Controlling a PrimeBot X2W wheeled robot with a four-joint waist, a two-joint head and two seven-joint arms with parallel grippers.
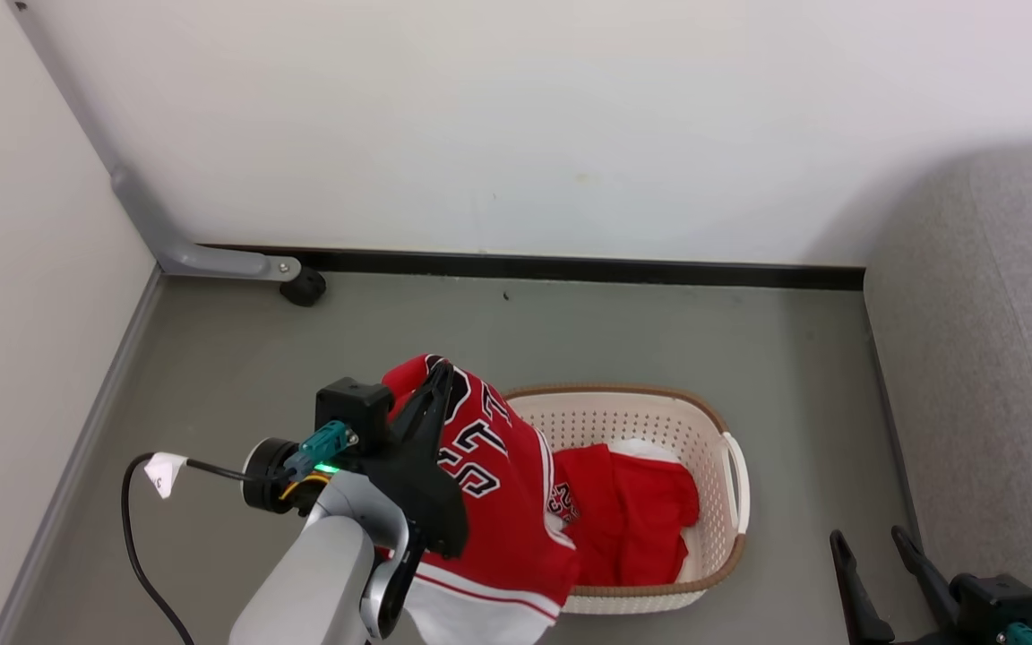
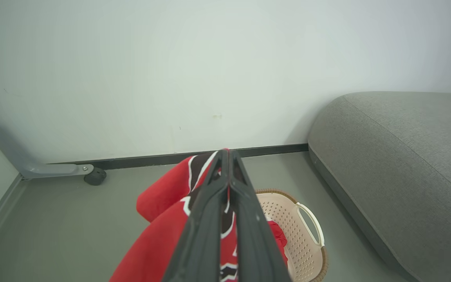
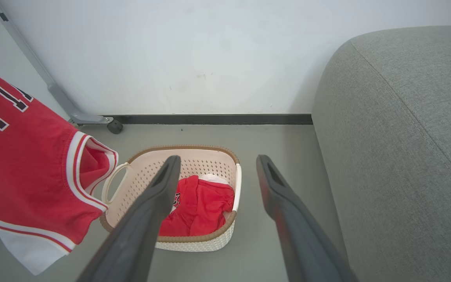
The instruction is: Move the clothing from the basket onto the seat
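My left gripper (image 1: pixel 438 372) is shut on a red jersey (image 1: pixel 503 502) with black letters outlined in white, and holds it up over the left end of the basket (image 1: pixel 731 484). In the left wrist view the shut fingers (image 2: pixel 225 196) pinch the jersey (image 2: pixel 159 243), which drapes down on both sides. A second red garment (image 1: pixel 628 524) with a bit of white fabric lies inside the cream basket (image 3: pixel 194 241). The grey seat (image 1: pixel 991 376) stands to the right. My right gripper (image 1: pixel 874 537) is open and empty at the lower right, between basket and seat.
A white wall with a black baseboard (image 1: pixel 570 267) runs behind the basket. A grey metal leg with a black caster (image 1: pixel 305 287) stands at the back left. A black cable with a white tag (image 1: pixel 162 473) hangs by my left wrist. Grey floor (image 1: pixel 238 376) lies around the basket.
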